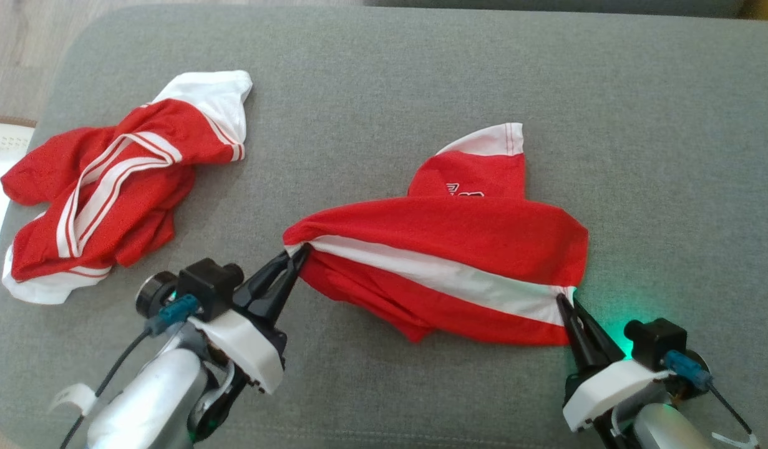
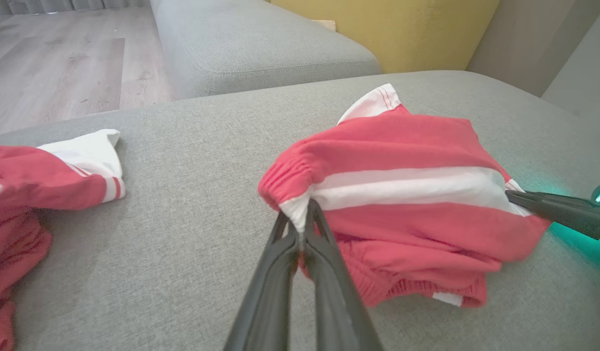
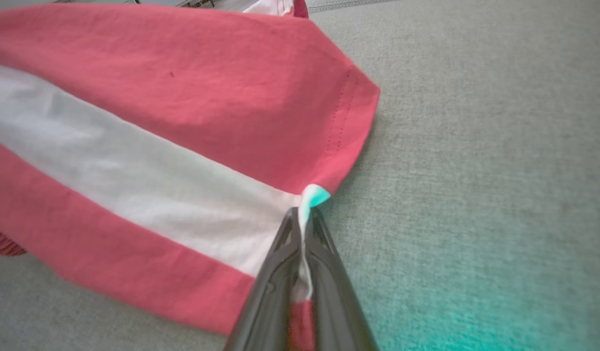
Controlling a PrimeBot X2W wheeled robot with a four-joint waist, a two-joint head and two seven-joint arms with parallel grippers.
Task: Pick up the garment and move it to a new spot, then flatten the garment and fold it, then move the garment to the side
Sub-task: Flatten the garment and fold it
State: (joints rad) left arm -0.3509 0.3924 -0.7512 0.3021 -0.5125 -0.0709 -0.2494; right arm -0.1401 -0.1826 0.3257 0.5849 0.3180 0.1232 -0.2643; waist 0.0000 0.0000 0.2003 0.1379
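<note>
**Head view:** Both pincers are clamped on the garment [image 1: 458, 237], which lies on the grey sofa [image 1: 384, 75]. The left pincer [image 1: 299, 252] bites one end of the stripe [image 1: 433, 274] and the right pincer [image 1: 563, 299] bites the other, with the cloth drawn between them. A second garment [image 1: 109, 187] lies crumpled off the left pincer's outer side, well apart from the held one.

**Left wrist view:** The left pincer [image 2: 303, 214] is shut on a small tuck of white at the gathered waistband, and the right pincer [image 2: 516, 196] shows across the cloth. Bunched folds sag beneath the stripe, close by this pincer's fingers; the head view barely hints at them. Wood floor [image 2: 51, 63] lies far beyond the tips.

**Right wrist view:** The right pincer [image 3: 303, 219] is closed on a good fold of hem at the stripe's end. How deep that bite is reads far better here than from the head.

The likely failure is that the hem slips free on the lift and drops that end, most probably if the pincers pull apart unevenly. The loose folds under the stripe may also drag along the sofa and crease.
</note>
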